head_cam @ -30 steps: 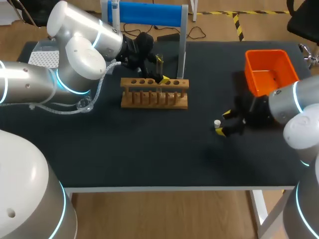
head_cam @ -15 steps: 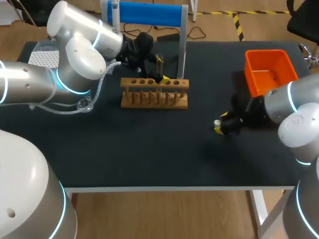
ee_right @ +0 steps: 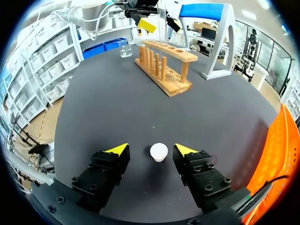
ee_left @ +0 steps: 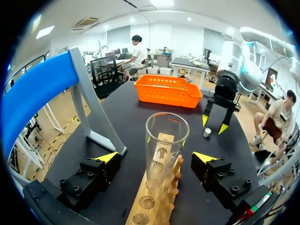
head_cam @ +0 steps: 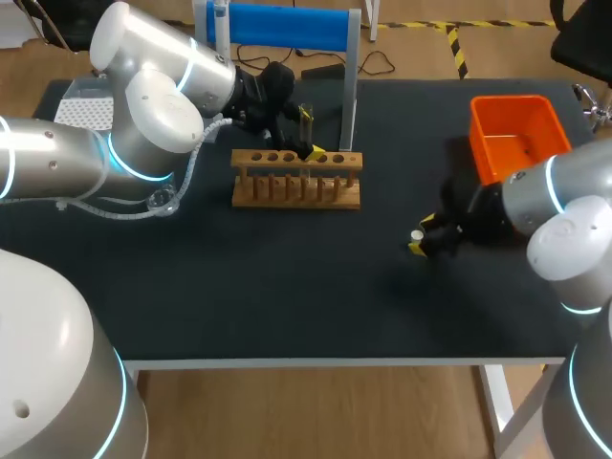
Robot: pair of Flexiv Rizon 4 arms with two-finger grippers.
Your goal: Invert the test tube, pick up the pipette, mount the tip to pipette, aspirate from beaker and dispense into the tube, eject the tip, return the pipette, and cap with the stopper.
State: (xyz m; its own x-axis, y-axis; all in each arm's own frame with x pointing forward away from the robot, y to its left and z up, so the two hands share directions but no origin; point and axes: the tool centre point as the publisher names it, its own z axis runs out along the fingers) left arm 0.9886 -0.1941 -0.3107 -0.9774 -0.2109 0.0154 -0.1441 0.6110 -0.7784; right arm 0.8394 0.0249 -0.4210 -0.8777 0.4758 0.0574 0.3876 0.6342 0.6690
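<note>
A clear test tube [ee_left: 167,136] stands mouth-up in the wooden rack [ee_left: 154,199], between the spread fingers of my left gripper [ee_left: 157,158], which do not touch it. In the head view this gripper [head_cam: 310,134] sits at the rack's [head_cam: 296,180] back edge, near the middle. The white stopper [ee_right: 159,152] lies on the black table between the fingers of my right gripper [ee_right: 151,150], with a gap on each side. From above, the stopper [head_cam: 417,234] and right gripper [head_cam: 423,237] are right of centre. The pipette hangs on the blue stand [head_cam: 287,27].
An orange basket [head_cam: 516,134] stands at the back right, just behind my right arm. A small glass beaker [head_cam: 163,201] sits left of the rack, under my left arm. A white tip box [head_cam: 84,110] is at the far left.
My right gripper has slid left to straddle the stopper, and its fingers have come closer together. The left arm and the test tube have not moved.
</note>
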